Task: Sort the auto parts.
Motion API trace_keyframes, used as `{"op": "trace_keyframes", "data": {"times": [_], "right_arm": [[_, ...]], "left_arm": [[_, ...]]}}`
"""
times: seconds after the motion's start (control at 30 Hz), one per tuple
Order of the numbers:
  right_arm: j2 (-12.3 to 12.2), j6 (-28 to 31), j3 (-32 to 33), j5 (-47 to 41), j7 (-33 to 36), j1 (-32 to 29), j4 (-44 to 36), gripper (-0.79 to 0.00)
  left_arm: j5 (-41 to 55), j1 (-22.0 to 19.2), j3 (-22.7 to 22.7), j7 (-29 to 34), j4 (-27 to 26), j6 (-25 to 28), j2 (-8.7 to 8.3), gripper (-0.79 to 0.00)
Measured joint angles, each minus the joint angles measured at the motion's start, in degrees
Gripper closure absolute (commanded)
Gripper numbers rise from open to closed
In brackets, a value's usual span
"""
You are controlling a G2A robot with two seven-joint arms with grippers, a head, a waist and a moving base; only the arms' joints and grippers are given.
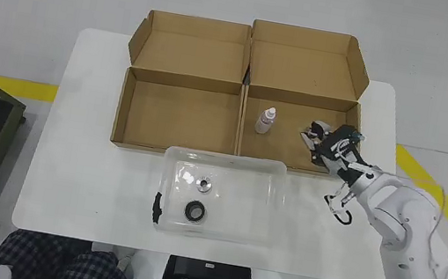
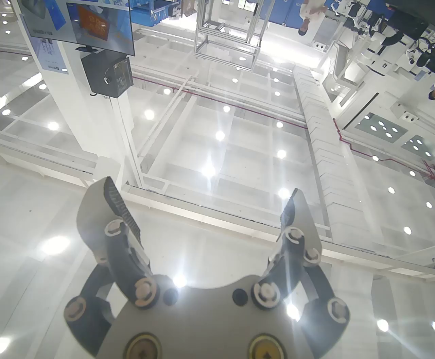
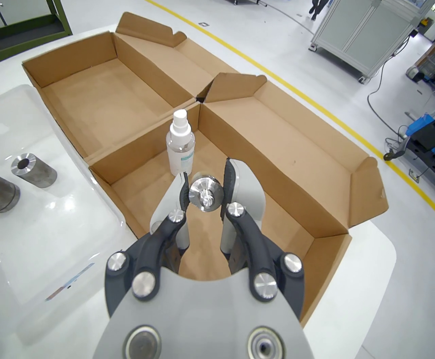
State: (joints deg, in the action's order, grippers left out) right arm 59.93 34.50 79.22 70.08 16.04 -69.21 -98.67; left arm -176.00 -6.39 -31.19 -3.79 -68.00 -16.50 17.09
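Placement step: right gripper (image 3: 206, 187) clamps a round metal part (image 3: 204, 199) above the right cardboard box (image 3: 306, 159), beside the spray bottle (image 3: 180, 146). Next move likely calls for lowering, then releasing inside the box

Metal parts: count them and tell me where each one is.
3. One shiny part is clamped in the right gripper above the right cardboard box. Two sit in the clear bin: a silver cylinder and a darker ring. None seems hidden.
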Motion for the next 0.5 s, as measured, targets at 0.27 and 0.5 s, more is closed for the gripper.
{"op": "trace_keyframes", "data": {"times": [0.27,0.5], "right_arm": [[0.5,-0.3,-3.8,-0.9,5.8,4.5,3.9,0.000],[1.2,-1.1,-7.7,-0.6,8.5,8.9,8.2,0.000]], "left_arm": [[0.0,0.0,0.0,0.0,0.0,0.0,0.00,-0.785],[0.0,0.0,0.0,0.0,0.0,0.0,0.00,-0.785]]}}
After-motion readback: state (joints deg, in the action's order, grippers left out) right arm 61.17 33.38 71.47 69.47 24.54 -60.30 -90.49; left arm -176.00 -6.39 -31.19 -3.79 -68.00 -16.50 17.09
